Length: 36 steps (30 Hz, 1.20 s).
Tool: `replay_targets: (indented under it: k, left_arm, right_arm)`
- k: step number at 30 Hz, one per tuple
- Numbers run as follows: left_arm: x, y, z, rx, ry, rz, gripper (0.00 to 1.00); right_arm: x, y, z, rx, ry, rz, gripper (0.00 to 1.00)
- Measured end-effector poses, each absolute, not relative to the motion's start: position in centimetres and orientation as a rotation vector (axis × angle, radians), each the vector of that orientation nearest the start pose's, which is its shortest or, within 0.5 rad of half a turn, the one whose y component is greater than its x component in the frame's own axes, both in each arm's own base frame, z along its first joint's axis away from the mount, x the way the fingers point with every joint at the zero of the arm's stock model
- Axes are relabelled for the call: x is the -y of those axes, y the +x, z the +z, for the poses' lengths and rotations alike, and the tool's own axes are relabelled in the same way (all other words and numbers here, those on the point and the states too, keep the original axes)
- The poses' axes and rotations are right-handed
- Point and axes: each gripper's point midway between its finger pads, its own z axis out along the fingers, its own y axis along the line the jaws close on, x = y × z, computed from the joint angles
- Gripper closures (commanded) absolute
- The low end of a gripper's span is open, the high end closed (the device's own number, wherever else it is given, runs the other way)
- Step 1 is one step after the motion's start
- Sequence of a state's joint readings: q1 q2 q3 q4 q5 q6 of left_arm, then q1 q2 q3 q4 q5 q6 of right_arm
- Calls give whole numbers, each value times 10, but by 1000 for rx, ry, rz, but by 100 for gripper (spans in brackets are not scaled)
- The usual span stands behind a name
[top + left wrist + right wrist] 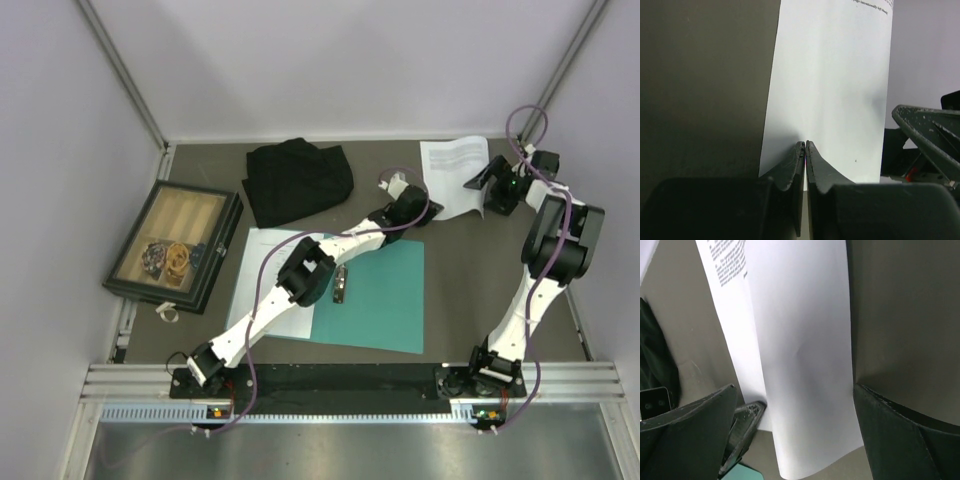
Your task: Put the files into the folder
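Left wrist: your left gripper (805,145) clenches the files (830,90), right gripper (795,390) hangs released; next you'd let go of them.

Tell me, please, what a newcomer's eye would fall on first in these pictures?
The teal folder lies flat in the middle of the table, with the left arm stretched over it. At the far right are the white paper sheets: the left fingers are pinched shut on their near edge, and the right fingers stand wide open by them. A black cloth lies at the back, a wooden tray at the left.
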<state>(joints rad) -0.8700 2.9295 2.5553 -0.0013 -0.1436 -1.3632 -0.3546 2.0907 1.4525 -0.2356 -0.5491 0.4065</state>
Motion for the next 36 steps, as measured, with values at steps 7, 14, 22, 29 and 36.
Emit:
replay_targets:
  k: [7,14,22,29,36]
  left_arm:
    - [591,479,34,-2111,-633,-1295,90]
    - [591,479,34,-2119,-626,-1307,89]
    - [590,480,34,-2126,-629,-1318,89]
    - [589,478,32,-2137,-618,-1351,89]
    - [587,476,33,-2169,-603,-1396,89]
  right_arm:
    - [78,516,57,-2284,638,691,1]
    - [80,531,58,-2271,611,716,1]
    - [62,534,56,-2296,568,743,1]
    - [30,496,58,-2320,577,872,1]
    - [17,467,57,-2308,666,929,1]
